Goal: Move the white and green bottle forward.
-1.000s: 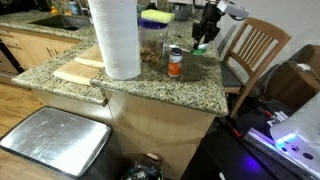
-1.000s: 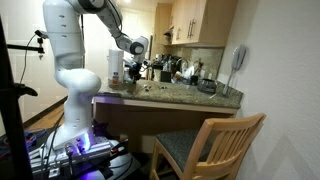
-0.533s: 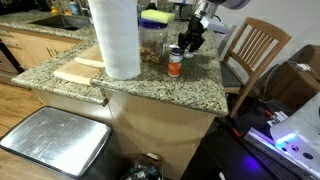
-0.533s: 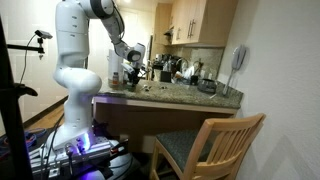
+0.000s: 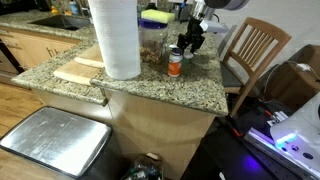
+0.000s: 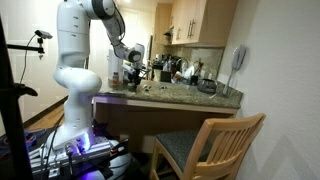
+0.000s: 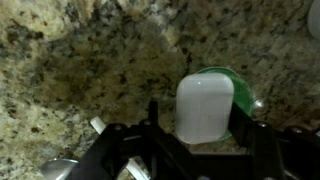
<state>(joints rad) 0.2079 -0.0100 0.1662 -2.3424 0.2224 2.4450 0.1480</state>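
Observation:
The white and green bottle (image 7: 205, 108) stands on the speckled granite counter (image 5: 170, 90). The wrist view shows its white top and green body from above. My gripper (image 7: 195, 112) is open and straddles the bottle. Its right finger is at the bottle's side and a small gap shows on the left. In an exterior view the gripper (image 5: 190, 44) sits low over the counter's back right part and hides most of the bottle. In an exterior view the gripper (image 6: 133, 72) is small, among clutter at the counter's far end.
A white-capped bottle with an orange label (image 5: 175, 63) stands right beside the gripper. A glass jar (image 5: 152, 42), a tall paper towel roll (image 5: 116, 38) and a wooden board (image 5: 78, 70) stand to the left. A wooden chair (image 5: 255, 50) stands to the right of the counter.
From one second ago the gripper moved left and down to the bottle. It has moved only a little in the last half second.

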